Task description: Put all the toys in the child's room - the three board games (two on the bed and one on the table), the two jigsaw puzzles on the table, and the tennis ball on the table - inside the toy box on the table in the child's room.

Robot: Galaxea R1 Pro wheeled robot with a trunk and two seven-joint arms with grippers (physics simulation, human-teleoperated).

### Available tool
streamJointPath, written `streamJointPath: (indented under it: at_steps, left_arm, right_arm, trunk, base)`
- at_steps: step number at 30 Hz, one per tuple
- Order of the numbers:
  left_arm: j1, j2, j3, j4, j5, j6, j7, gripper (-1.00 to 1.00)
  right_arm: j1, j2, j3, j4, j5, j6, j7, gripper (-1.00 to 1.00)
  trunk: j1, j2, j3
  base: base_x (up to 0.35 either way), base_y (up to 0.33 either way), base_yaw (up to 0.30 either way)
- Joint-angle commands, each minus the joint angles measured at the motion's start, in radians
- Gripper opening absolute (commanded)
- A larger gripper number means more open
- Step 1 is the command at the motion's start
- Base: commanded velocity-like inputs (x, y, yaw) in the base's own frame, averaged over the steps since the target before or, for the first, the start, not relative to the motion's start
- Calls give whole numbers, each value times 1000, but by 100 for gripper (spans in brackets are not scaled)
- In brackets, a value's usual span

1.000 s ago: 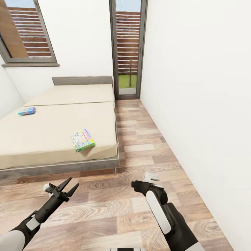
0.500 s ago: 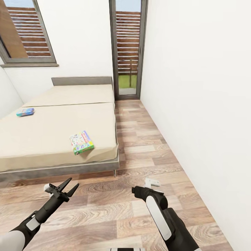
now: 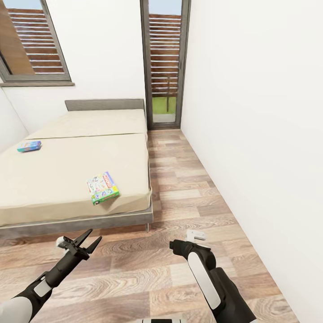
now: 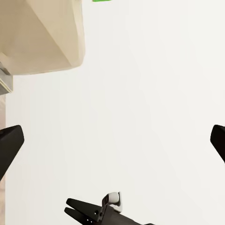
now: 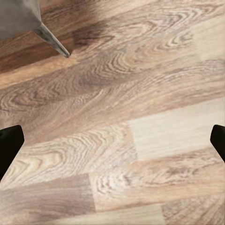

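Left gripper jaws spread wide, empty; right gripper likewise.

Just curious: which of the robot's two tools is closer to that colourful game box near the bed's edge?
The left. The left tool is below the white board game, just short of the bed; the right tool sits farther off, over the floor to the side.

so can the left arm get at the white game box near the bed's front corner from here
Probably not yet. The left gripper hangs open over the floor, short of the bed, and the white game box lies further in on the mattress. Nothing blocks the way.
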Motion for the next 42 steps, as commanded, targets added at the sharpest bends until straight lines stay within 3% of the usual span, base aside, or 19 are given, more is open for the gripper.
streamJointPath:
  at_steps: [1, 28, 42]
  left_arm:
    - [0, 0, -7, 0, 6, 11, -4, 100]
    - [0, -2, -5, 1, 4, 10, -1, 100]
    - [5, -4, -4, 5, 5, 11, 42, 100]
  right_arm:
    - [-1, 0, 1, -1, -10, 1, -10, 100]
    - [-1, -1, -3, -1, -12, 4, -10, 100]
    - [-1, -1, -3, -1, -13, 4, -10, 100]
  trunk:
    - [0, 0, -1]
    - [0, 0, -1]
    - [0, 0, -1]
  base:
    - [21, 0, 0]
    - [74, 0, 0]
    - [1, 0, 0]
